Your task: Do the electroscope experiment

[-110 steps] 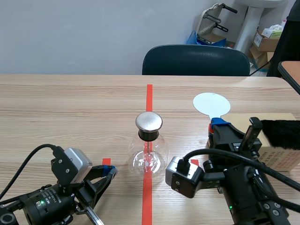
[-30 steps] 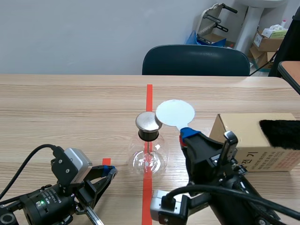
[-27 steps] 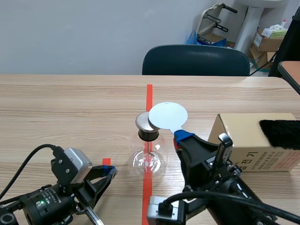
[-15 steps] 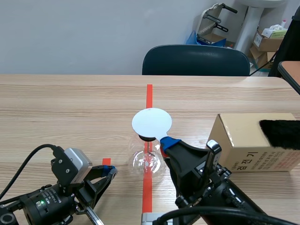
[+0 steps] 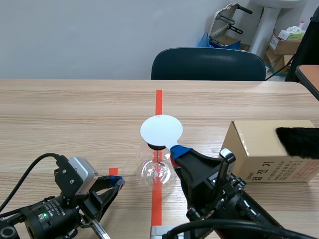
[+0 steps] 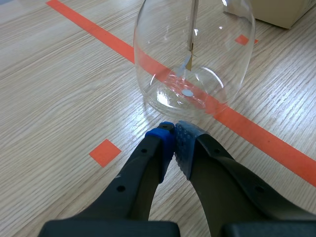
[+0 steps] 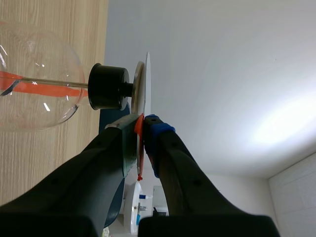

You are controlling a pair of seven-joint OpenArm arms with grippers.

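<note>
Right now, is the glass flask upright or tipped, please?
Upright: the flask rests on its base, black stopper on top, rod vertical inside.

The left arm [image 5: 47,216] was laid low along the table, and the left gripper [image 6: 174,131] was closed on nothing, pads pressed together (blue against grey). The right arm [image 5: 234,206] was held toward the middle, wrist rolled sideways, and the right gripper [image 7: 143,123] was clamped on the white disc [image 5: 161,130] by its stem.
</note>
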